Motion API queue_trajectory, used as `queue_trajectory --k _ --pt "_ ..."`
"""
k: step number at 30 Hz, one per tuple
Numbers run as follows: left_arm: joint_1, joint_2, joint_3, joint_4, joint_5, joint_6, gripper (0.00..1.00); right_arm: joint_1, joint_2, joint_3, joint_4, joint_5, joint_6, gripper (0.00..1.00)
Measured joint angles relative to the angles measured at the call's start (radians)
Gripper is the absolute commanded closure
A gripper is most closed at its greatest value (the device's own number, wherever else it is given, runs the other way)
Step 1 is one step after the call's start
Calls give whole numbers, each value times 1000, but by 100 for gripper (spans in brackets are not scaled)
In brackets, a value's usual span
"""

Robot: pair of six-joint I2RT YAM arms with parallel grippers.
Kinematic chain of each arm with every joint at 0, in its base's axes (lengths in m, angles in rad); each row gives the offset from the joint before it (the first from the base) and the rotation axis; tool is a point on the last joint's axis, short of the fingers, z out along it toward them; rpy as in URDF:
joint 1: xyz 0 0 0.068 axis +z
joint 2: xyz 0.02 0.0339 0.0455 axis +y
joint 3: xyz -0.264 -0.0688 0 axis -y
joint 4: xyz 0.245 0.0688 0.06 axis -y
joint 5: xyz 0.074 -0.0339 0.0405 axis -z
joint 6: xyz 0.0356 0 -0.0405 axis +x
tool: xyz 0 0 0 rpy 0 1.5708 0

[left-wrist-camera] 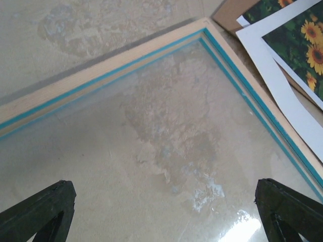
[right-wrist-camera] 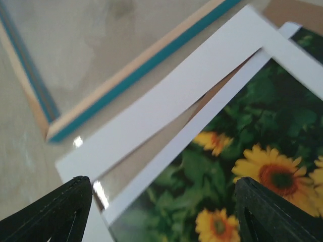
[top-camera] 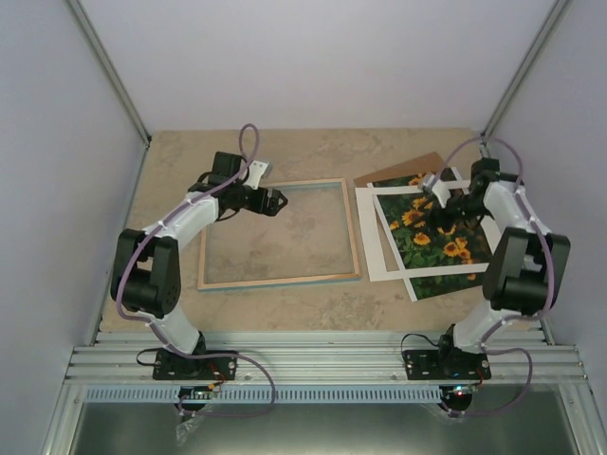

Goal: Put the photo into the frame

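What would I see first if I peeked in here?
The bright sunflower photo on the right, overlapping a white mat, with the right claw open over it. Left of it lies the big frame, the table showing through it.

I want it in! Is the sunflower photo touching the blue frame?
Apart. Top view: the sunflower paper photo lies beside the turquoise wooden rectangular frame, a white cardboard mat strip between them.
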Motion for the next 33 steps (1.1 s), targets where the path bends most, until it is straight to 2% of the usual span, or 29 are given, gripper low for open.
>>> queue_trajectory --k 4,7,9,14,21,26,33 --pt "-14 4 -10 8 8 -14 2 4 -130 -135 -37 82 -227 25" --pt "-61 51 52 24 26 -83 5 31 -109 -155 -18 97 -260 28" --pt "-119 123 146 48 27 -143 6 35 -59 -121 13 97 -222 29" --pt "-284 354 440 102 14 -322 1 9 94 8 123 85 -60 30" --pt "-425 628 746 118 -37 -573 1 -77 114 39 156 75 71 30" --pt "-431 726 837 97 -132 -691 1 -86 114 35 158 75 112 29" --pt "-423 763 873 53 -284 -768 2 -86 114 31 161 75 147 30"
